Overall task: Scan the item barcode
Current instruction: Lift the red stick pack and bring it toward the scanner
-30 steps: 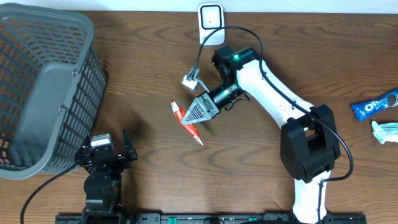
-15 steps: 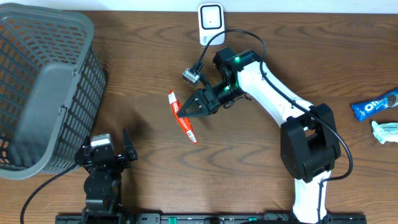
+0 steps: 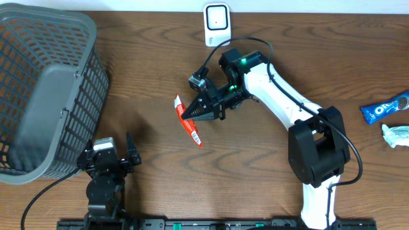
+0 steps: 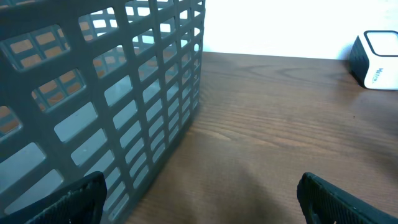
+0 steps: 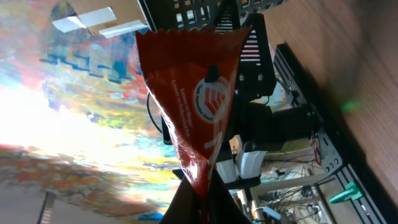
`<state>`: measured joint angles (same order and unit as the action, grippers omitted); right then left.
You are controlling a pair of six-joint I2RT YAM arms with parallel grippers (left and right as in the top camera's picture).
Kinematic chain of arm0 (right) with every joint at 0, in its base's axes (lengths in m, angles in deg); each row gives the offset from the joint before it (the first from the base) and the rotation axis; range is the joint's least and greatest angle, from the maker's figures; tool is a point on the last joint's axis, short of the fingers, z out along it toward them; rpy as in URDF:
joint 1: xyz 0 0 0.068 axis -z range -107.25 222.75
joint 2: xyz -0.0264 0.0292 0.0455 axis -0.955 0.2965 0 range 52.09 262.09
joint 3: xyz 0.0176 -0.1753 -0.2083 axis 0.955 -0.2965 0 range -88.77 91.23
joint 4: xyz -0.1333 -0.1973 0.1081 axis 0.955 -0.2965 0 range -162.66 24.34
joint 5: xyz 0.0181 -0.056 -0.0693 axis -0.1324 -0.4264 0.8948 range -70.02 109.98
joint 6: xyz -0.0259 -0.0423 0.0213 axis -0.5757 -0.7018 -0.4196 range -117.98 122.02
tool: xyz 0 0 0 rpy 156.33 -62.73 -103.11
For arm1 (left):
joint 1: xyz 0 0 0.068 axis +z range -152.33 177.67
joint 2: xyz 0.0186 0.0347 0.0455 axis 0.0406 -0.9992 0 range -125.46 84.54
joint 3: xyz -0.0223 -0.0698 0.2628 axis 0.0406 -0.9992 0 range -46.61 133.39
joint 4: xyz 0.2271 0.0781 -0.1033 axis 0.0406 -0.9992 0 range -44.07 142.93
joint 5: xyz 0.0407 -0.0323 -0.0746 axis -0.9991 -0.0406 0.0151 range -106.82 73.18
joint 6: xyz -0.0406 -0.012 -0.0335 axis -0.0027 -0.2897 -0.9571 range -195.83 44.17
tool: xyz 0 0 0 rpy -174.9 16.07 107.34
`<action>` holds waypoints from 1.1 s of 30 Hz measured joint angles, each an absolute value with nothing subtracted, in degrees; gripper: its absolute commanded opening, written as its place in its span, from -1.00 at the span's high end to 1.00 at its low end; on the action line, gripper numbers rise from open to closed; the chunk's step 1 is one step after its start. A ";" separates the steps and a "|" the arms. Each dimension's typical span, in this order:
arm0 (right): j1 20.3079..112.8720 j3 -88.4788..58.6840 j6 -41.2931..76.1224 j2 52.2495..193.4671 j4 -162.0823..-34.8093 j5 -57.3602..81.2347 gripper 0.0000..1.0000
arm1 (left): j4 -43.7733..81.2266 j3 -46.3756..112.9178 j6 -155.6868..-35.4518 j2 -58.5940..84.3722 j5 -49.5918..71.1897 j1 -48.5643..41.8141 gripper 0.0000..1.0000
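Observation:
A flat red snack packet with white print hangs above the table's middle, pinched near its middle by my right gripper. The right wrist view shows that packet rising from the shut fingertips, tilted toward the room. The white barcode scanner stands at the table's back edge, well behind the packet; its side shows at the far right of the left wrist view. My left gripper rests near the front left edge, its two fingers spread wide with only bare wood between them.
A large grey mesh basket fills the left side, close to the left gripper's left finger. A blue Oreo pack and a pale wrapper lie at the right edge.
The right gripper has swung left and lifted the red packet, turning it from lying down-right to a steeper tilt. In the last half second it barely shifted. The left arm stayed still.

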<state>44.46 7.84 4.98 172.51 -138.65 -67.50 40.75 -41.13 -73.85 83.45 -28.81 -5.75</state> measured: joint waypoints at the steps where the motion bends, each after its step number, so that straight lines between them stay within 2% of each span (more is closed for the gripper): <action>1: 44.46 7.87 5.52 172.51 -138.65 -67.50 0.97 | 40.75 -41.13 -73.85 83.45 -28.81 -5.75 -0.96; 8: 44.37 7.84 9.46 172.51 -138.76 -67.50 0.98 | 40.75 -41.13 -73.83 83.45 -28.81 -5.75 -0.96; 21: 44.04 7.84 9.13 172.51 -138.59 -64.88 0.97 | 40.75 -41.13 -73.83 83.45 -28.81 -5.75 -0.96; 33: 40.02 7.80 9.52 172.51 -126.56 -53.05 0.97 | 40.75 -41.13 -73.83 83.45 -28.78 -5.75 -0.96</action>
